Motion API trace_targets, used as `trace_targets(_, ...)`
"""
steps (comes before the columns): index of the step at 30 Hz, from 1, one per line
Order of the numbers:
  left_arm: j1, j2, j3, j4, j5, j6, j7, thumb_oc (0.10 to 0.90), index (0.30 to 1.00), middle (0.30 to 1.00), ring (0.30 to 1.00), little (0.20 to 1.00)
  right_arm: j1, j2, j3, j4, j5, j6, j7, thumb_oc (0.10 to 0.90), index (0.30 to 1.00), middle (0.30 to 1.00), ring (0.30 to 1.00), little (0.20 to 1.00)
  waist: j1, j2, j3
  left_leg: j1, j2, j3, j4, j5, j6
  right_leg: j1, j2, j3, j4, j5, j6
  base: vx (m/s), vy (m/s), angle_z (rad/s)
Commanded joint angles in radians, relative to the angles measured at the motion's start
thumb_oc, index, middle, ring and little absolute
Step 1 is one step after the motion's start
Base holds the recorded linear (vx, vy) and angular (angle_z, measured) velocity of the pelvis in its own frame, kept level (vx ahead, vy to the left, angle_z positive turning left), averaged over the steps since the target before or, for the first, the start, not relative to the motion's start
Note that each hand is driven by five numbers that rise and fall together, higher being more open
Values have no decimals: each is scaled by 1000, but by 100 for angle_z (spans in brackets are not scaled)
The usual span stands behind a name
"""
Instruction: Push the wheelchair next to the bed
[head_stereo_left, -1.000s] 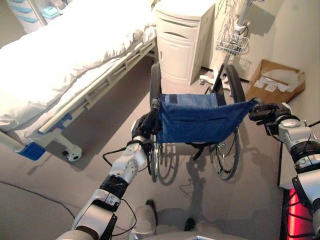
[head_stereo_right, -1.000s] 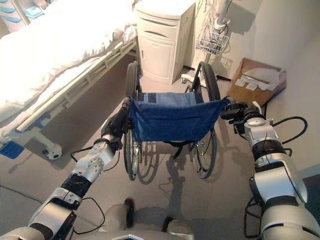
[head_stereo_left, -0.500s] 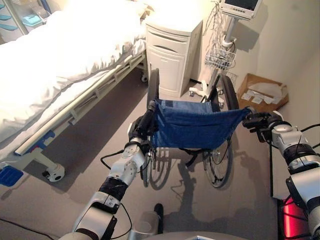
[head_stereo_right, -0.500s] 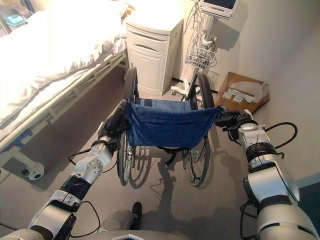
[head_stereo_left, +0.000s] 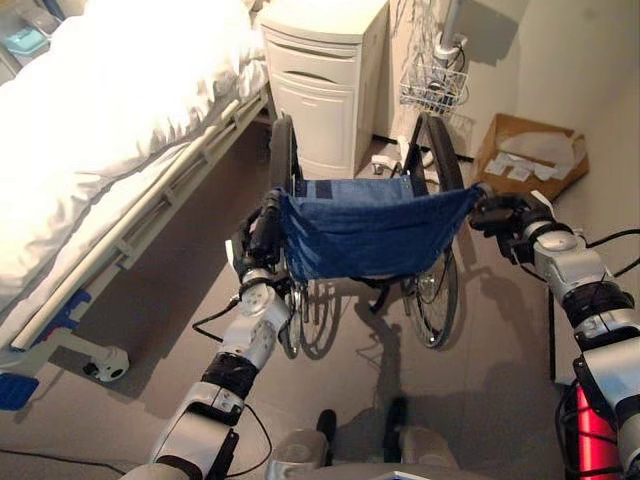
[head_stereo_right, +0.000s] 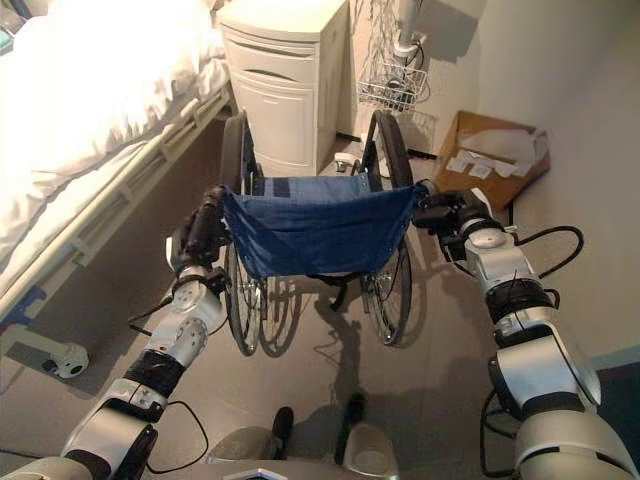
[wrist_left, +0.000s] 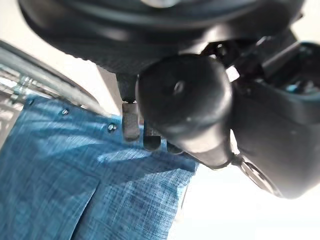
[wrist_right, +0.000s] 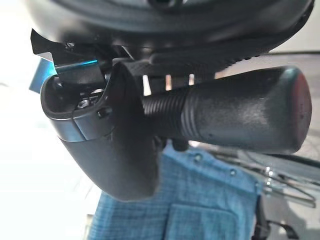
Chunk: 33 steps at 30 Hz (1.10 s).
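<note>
Wheelchair (head_stereo_left: 375, 235) stands on grey floor (head_stereo_left: 180, 290) beside the bed (head_stereo_left: 110, 130), an open strip between them. Left hand (head_stereo_left: 262, 235) and right hand (head_stereo_left: 500, 215) each curl round a push handle. Ahead, just beyond its wheels, white cabinet (head_stereo_left: 320, 80); cardboard box (head_stereo_left: 530, 155) against the wall. No legible writing.

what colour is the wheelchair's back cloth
Blue, denim-like weave; the backrest cloth shows best in the left eye view.

White cabinet (head_stereo_left: 325, 75), wire basket (head_stereo_left: 433, 88), cardboard box (head_stereo_left: 530, 155).
</note>
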Motion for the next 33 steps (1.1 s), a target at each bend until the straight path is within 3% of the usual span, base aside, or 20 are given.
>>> trace_targets(1, -33, 8, -29, -6, 62, -33, -4, 400, 300, 300, 300, 300, -144, 47, -10, -44, 28, -113, 39, 400, 300, 300, 300, 300, 36, -43, -69, 110, -90, 148, 102, -238, 9, -55, -17, 36, 96, 168, -39, 263, -278, 106)
trace_targets(5, -40, 40, -10, 11, 57, 0, -33, 400, 300, 300, 300, 300, -130, 53, 4, -20, 22, -109, 26, 400, 300, 300, 300, 300, 7, -24, -105, 126, -45, 191, 184, -230, -36, -23, 15, 47, 161, 80, -90, 277, -295, 102)
trace_targets(8, -51, 60, -19, 11, 48, 18, -33, 400, 300, 300, 300, 300, -116, 44, 18, -49, 34, -90, 21, 400, 300, 300, 300, 300, -20, -11, -127, 133, 10, 242, 305, -89, -101, 15, 43, 18, 158, 34, -137, 175, -244, 72)
trace_targets(9, -54, 64, -21, 13, 48, 20, -40, 400, 300, 300, 300, 300, -109, 32, 25, -57, 35, -94, 27, 400, 300, 300, 300, 300, -29, -16, -126, 100, 33, 285, 415, -29, -126, 45, 47, 1, 149, 17, -160, 168, -290, 13)
trace_targets(11, -60, 76, -23, 12, 45, 25, -57, 400, 300, 300, 300, 300, -93, 18, 29, -73, 47, -107, 29, 400, 300, 300, 300, 300, -32, -23, -120, 45, 51, 332, 526, -7, -140, 82, 48, -34, 147, -11, -182, 175, -276, 21)
trace_targets(13, -71, 81, -25, 15, 46, 37, -69, 400, 300, 300, 300, 300, -79, 16, 24, -87, 47, -106, 17, 400, 300, 300, 300, 300, -30, -29, -114, -13, 85, 361, 542, -12, -141, 116, 49, -49, 143, -30, -188, 153, -172, 12)
trace_targets(15, -83, 83, -26, 28, 56, 43, -96, 400, 300, 300, 300, 300, -77, 18, 25, -77, 47, -117, 12, 400, 300, 300, 300, 300, -16, -27, -98, -53, 99, 374, 462, -41, -122, 157, 62, -47, 144, -57, -183, 193, -104, 7)
trace_targets(18, -110, 94, -26, 59, 55, 46, -125, 400, 300, 300, 300, 300, -95, 29, 33, -70, 58, -111, -8, 400, 300, 300, 300, 300, 4, -22, -89, -80, 83, 389, 266, -42, -105, 215, 85, -43, 127, -80, -174, 206, 2, 12)
trace_targets(20, -137, 100, -31, 88, 49, 47, -137, 400, 300, 300, 300, 300, -100, 37, 40, -72, 59, -108, -18, 400, 300, 300, 300, 300, 25, -16, -89, -124, 63, 372, 139, -7, -109, 254, 104, -31, 97, -90, -171, 242, 36, -1)
trace_targets(23, -151, 109, -26, 111, 48, 50, -157, 400, 300, 300, 300, 300, -102, 30, 41, -51, 56, -117, 1, 400, 300, 300, 300, 300, 49, -16, -86, -185, 61, 344, 122, 40, -123, 299, 110, -10, 74, -104, -171, 189, 37, -29)
trace_targets(33, -276, 161, -56, 178, 50, 68, -226, 400, 300, 300, 300, 300, -110, 32, 12, -46, 109, -108, -54, 400, 300, 300, 300, 300, 44, -7, -85, -132, 21, 353, 32, 6, -88, 258, 80, -43, 83, -98, -139, 56, 79, -7)
